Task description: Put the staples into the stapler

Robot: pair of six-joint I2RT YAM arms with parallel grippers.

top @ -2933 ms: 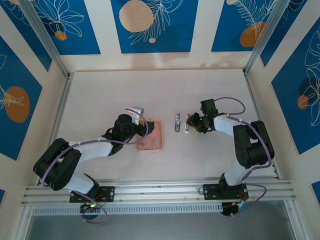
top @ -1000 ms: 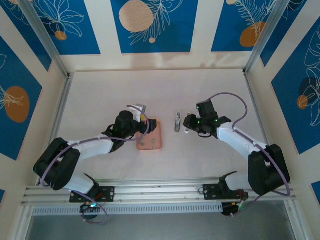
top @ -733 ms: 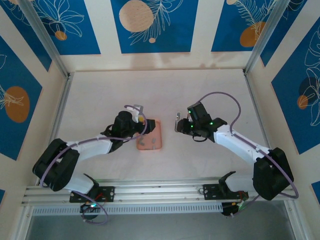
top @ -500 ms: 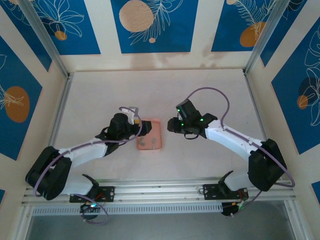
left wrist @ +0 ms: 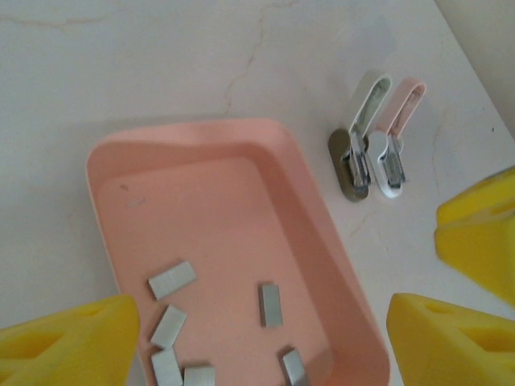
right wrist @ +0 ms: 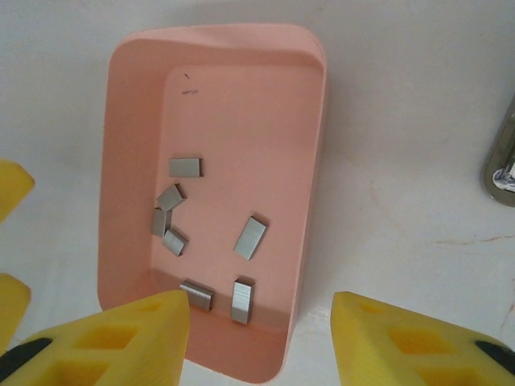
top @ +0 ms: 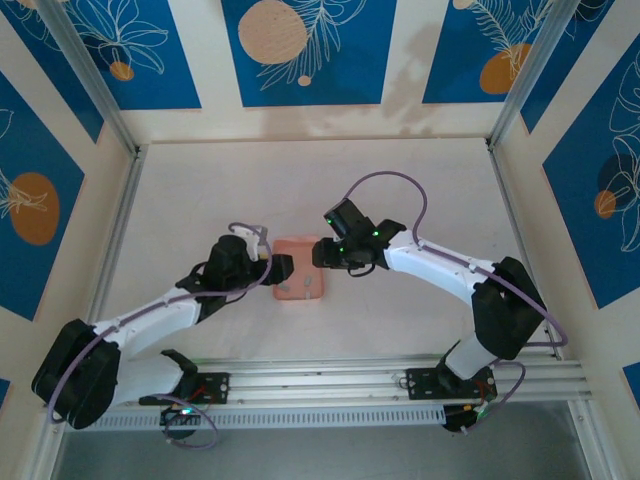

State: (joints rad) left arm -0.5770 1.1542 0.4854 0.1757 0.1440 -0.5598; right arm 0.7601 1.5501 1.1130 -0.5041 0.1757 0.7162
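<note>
Several small grey staples (right wrist: 250, 237) lie loose in the pink tray (right wrist: 316, 161); the left wrist view shows them too, the staples (left wrist: 270, 305) on the floor of the tray (left wrist: 318, 233). Two small staplers lie on the table just right of the tray, one pink and one silver, side by side. My left gripper (left wrist: 261, 346) is open at the tray's left end. My right gripper (right wrist: 261, 342) is open above the tray's right end. Neither holds anything.
From above, the tray (top: 300, 247) sits mid-table between the left gripper (top: 279, 268) and right gripper (top: 320, 254), whose yellow fingertips come close together. White table stretches around it, bounded by side rails and patterned walls.
My right arm has swung left from beside the staplers to the tray's right end, covering the staplers from above. My left arm has drawn back slightly to the left.
</note>
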